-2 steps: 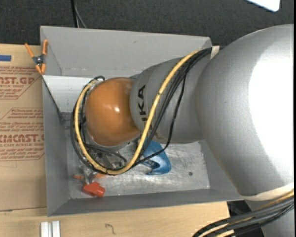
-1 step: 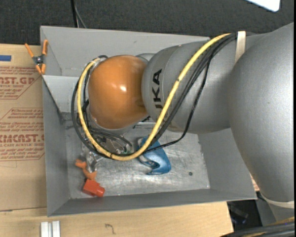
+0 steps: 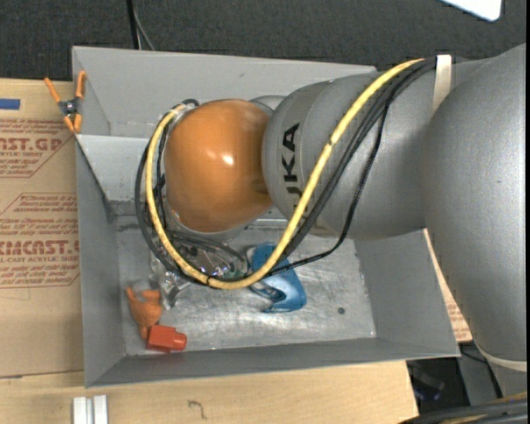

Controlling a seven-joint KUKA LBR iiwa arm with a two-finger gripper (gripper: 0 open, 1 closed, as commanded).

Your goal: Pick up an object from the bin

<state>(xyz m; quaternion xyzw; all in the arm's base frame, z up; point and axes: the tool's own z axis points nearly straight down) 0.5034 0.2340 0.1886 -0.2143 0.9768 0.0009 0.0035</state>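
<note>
Orange wrist cover [image 3: 214, 164] over bin [image 3: 95, 263]; hand [image 3: 170, 284] beside orange piece [image 3: 144, 303], red block [image 3: 166, 338] near; grip: cannot tell.

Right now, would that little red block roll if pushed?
The red block looks boxy with flat sides, so it would probably slide, not roll. It is small, so likely light. It lies near the bin wall, which might stop it.

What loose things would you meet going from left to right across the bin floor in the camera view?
small orange piece → red block → blue curved thing
</note>
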